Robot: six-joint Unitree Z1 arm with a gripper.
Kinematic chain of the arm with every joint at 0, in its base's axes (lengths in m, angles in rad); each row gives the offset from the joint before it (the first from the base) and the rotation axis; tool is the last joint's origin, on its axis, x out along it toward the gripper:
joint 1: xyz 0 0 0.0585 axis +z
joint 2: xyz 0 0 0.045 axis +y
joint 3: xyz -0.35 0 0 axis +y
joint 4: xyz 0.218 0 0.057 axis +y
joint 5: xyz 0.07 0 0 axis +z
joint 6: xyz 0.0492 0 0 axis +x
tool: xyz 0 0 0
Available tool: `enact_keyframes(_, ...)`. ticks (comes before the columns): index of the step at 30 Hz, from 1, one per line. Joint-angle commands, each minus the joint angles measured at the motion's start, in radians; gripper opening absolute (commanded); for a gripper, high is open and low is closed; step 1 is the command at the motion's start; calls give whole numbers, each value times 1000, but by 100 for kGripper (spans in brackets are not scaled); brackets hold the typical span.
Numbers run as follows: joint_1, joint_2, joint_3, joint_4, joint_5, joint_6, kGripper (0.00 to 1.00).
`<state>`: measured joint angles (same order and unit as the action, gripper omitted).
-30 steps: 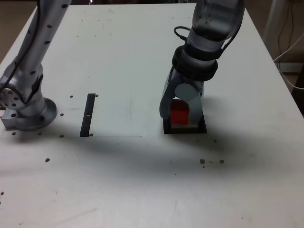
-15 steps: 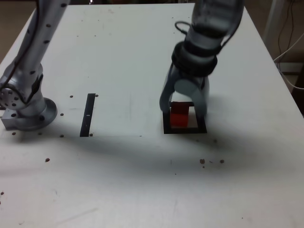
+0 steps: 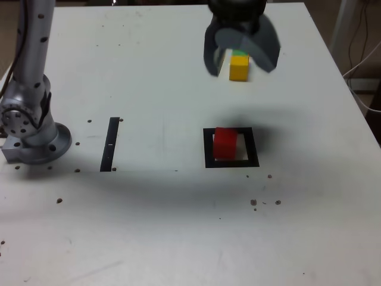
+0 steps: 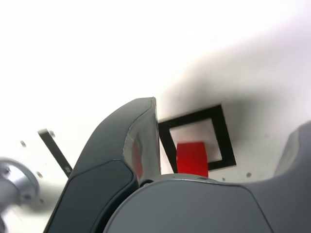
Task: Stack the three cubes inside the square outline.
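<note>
The red cube [image 3: 225, 143] sits alone on the white worktop [image 3: 149, 226], inside the square outline [image 3: 231, 162], close against the frame's side at the exterior view's left, with white centre showing on its other side. Nothing is stacked on it. The pincer [image 3: 241, 52] hangs well apart from it, up near the far edge of the worktop, its two dark jaws spread wide and empty. Between those spread jaws, as the exterior view shows it, stands the yellow cube [image 3: 239, 69], with the green cube [image 3: 240, 54] just behind it, partly hidden by the pincer; whether the two touch is hard to tell. From the wrist view, one grey jaw fills the foreground and the red cube [image 4: 192, 158] shows beyond it within the black frame [image 4: 221, 131]. A thin black strip [image 3: 110, 144] lies on the worktop between the outline and the arm's base [image 3: 36, 143].
</note>
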<state>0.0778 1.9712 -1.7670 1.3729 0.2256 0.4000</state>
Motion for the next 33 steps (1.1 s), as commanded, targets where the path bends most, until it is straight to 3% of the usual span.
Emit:
enact_keyframes(1,47,16,-38,15,-13,64,99)
enact_keyframes(7,185,123,-115,64,-63,197,100)
enact_keyframes(15,263,205,-157,55,-8,234,99)
enact_keyframes(33,295,342,-208,10,-6,183,93)
